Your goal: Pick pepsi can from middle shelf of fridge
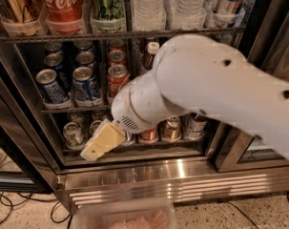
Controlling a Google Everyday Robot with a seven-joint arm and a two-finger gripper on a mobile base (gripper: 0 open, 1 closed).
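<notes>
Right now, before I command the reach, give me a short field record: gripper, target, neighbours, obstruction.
gripper: low at the fridge, in front of the bottom-row cans, below the target row
pepsi can: upright, front of the middle shelf, second column from left
neighbours: another blue can left, Coca-Cola can right
obstruction: arm covers the shelf's right part

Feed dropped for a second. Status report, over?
Gripper low, in front of bottom-row cans. Pepsi can upright at front of middle shelf, not grasped. Coca-Cola can close beside it.
</notes>
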